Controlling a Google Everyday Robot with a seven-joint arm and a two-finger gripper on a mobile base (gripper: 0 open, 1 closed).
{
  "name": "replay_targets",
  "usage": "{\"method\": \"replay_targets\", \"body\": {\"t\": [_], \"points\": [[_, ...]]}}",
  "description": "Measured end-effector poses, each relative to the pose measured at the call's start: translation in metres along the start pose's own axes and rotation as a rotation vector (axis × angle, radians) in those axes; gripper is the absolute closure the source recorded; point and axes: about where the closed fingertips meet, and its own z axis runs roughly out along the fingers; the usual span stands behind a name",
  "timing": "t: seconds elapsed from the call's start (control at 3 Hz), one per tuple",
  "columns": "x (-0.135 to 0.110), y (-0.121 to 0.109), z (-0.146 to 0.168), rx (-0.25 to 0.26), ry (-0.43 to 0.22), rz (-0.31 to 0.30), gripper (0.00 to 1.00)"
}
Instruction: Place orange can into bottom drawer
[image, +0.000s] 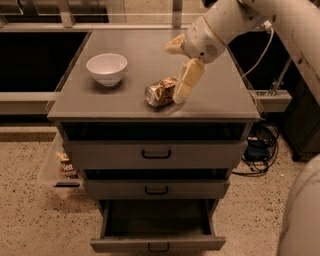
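Note:
The orange can (161, 93), dented and shiny, lies on its side on the grey cabinet top (120, 102), right of centre near the front. My gripper (174, 75) hangs over the can's right end, open. Its long yellowish finger (186, 81) points down and hangs above the can's right end, not touching it; the other finger (174, 45) sticks out to the left, higher up. The bottom drawer (157, 244) is pulled out, dark and empty inside, with a small black handle on its front.
A white bowl (107, 68) stands on the cabinet top, left of the can. The two upper drawers (156, 154) are shut. Cables (260, 150) and a dark unit lie on the floor at the right. A clear bin with packets (65, 167) sits at the left.

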Motion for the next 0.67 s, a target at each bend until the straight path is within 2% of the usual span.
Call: {"method": "replay_targets", "body": {"t": [0.33,0.67], "points": [[0.023,0.014,0.010,-0.001,0.004,0.066,0.00],[0.038,0.013,0.022,0.011,-0.009,0.077,0.00]]}}
